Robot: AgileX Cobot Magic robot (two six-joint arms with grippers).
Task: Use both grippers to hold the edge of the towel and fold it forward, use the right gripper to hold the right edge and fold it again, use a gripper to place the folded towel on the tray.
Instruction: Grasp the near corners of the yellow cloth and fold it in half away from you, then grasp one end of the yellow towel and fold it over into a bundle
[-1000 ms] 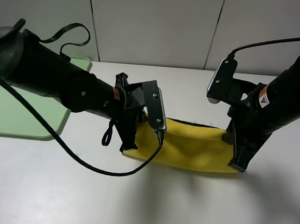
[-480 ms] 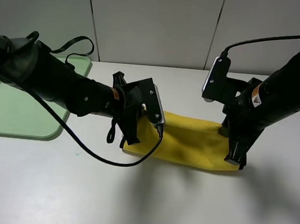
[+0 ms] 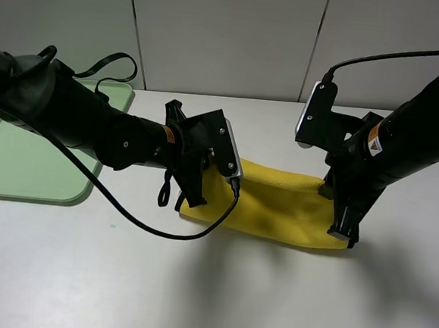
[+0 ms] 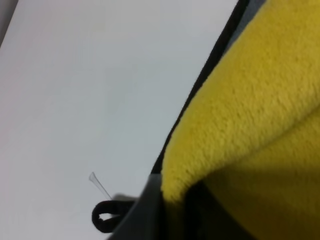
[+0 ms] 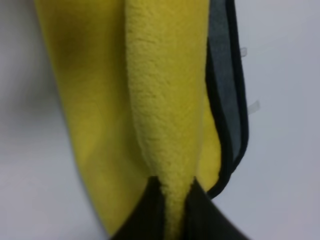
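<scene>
The yellow towel lies folded in a long band on the white table, its near side lifted. My left gripper is shut on the towel's left end, and my right gripper is shut on its right end. In the left wrist view the gripper pinches yellow pile, with the black edge of the towel and the corner loop beside it. In the right wrist view the gripper pinches a yellow fold; the grey reverse and black edge show. The pale green tray lies at far left.
Black cables loop from the left arm across the table and over the tray's back corner. A grey panelled wall stands behind the table. White table surface stretches in front of the towel.
Both grippers have moved a little away from the near table edge, carrying the towel's held side with them. The left arm has also shifted slightly. Both stay shut on the towel.
</scene>
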